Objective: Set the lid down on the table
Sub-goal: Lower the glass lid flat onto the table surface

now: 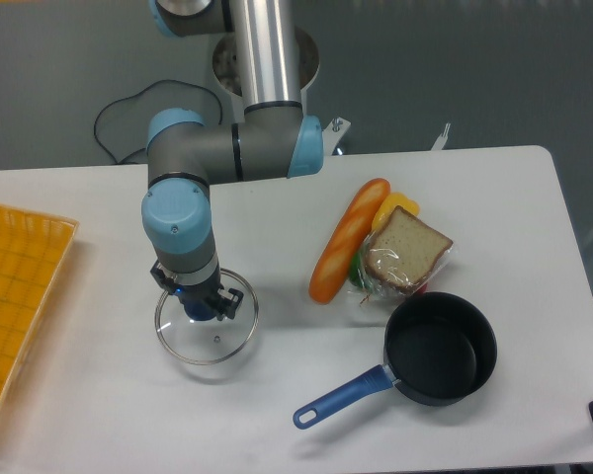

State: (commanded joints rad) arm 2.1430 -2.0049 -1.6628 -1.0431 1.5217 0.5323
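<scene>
The arm reaches down from the back of the table (494, 197) with its gripper (204, 305) pointing straight at the lid (206, 330), a clear glass disc with a thin metal rim that hangs left of centre over the white surface, between the orange-yellow tray (20, 296) at the left edge and the food pile to the right. The fingers appear closed around the blue knob at the lid's centre, though the wrist hides most of the contact and the knob shows only as a patch of blue under the tool. The rim does not touch the table yet; the lid looks level and still hangs several centimetres above it. The dark saucepan (441, 348) with its blue handle stands well apart to the right, uncovered, next to a bread roll (348, 252) and a wrapped slice of bread (407, 252), so the lid is clearly off the pot and over bare table. The step in hand reads as the final setting-down: the lid has reached a free spot and only needs to be rested and let go. The next move calls for a short, straight descent until the rim bears evenly, then spreading the fingers off the knob and lifting vertically, so the glass is not dragged or tipped as the tool clears it
</scene>
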